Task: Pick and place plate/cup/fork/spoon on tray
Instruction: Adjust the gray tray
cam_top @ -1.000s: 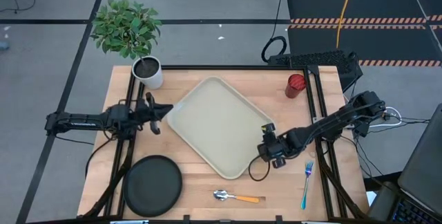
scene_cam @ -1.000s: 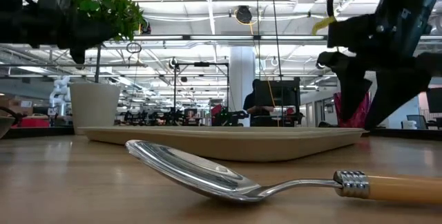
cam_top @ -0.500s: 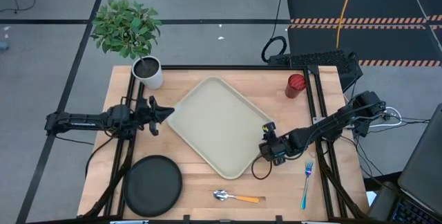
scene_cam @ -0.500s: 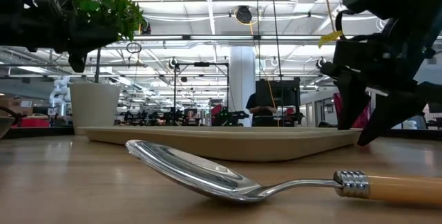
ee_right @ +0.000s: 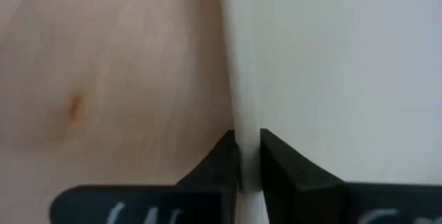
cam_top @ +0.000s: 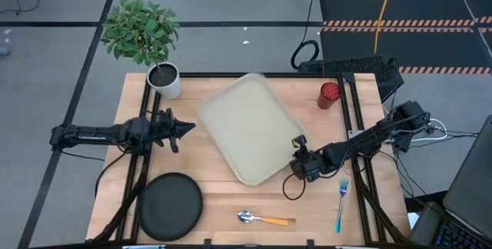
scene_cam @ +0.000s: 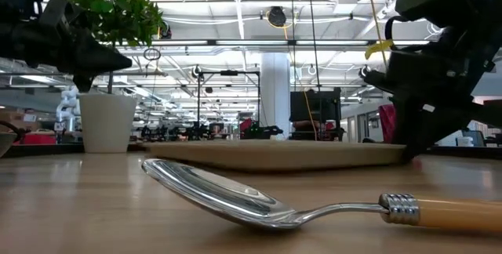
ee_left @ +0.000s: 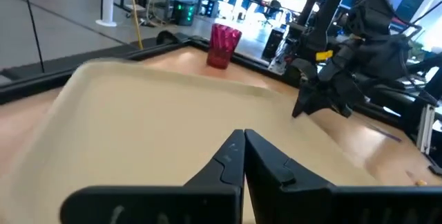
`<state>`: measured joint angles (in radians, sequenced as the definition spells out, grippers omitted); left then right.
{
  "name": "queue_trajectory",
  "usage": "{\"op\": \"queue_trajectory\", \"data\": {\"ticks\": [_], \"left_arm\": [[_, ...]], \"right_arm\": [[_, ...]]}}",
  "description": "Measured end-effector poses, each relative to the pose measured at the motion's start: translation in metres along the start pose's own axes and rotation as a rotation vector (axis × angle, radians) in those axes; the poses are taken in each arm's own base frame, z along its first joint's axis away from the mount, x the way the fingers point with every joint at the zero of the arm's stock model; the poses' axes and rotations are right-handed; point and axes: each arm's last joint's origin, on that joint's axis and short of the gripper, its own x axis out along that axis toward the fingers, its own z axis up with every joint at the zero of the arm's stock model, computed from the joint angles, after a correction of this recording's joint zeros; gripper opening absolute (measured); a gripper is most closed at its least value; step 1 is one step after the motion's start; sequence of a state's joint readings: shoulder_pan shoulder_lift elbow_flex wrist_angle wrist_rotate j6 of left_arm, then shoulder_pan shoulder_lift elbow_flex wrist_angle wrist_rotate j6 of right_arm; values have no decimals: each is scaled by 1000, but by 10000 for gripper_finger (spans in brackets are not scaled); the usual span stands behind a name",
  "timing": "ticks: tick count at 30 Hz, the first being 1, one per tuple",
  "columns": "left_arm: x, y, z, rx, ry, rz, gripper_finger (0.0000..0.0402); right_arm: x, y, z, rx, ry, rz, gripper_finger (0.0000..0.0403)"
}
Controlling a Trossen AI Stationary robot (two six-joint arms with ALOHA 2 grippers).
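The beige tray [cam_top: 250,126] lies askew on the middle of the table. My right gripper [cam_top: 295,163] is shut on its near right corner. My left gripper [cam_top: 191,126] is shut and hovers well above the table, just left of the tray's left rim [ee_left: 76,86]; it does not touch the tray. The black plate [cam_top: 170,206] sits at the near left. The red cup [cam_top: 329,94] stands at the far right. The blue-handled fork [cam_top: 340,205] lies at the near right, and the orange-handled spoon [cam_top: 261,219] lies along the near edge. My right gripper pinches the tray's raised rim [ee_right: 247,124] at its near right corner, one finger on the tray's inner side and one on the outer, table side. The fingers reach in low from the table's right, across the rim. The tray's bottom [scene_cam: 282,160] rests on the table.
A white pot with a green plant [cam_top: 165,80] stands at the far left corner. Black frame rails [cam_top: 350,118] run along both sides of the table. Bare wood lies between the tray and the spoon.
My right gripper has shut on the tray's rim. The tray has turned on the table about that held corner: its left corner has swung toward the far edge and its near corner has drawn away from the spoon.
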<state>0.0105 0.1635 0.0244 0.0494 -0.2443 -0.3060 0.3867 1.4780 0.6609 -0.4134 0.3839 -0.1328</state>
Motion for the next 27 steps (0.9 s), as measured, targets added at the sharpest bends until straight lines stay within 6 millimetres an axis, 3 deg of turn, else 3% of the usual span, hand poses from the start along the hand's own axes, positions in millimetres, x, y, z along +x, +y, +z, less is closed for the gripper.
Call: {"op": "queue_trajectory", "data": {"ticks": [6,14,27], "left_arm": [[-2,-4,14,42,-37,-24,4],[-4,-13,41,121,-52,-62,3],[17,-40,106,288,198,-41,2]], "right_arm": [[-4,8,-7,-128,68,15,22],[-8,19,-4,-228,27,34,21],[-10,23,-4,-592,17,29,21]]}}
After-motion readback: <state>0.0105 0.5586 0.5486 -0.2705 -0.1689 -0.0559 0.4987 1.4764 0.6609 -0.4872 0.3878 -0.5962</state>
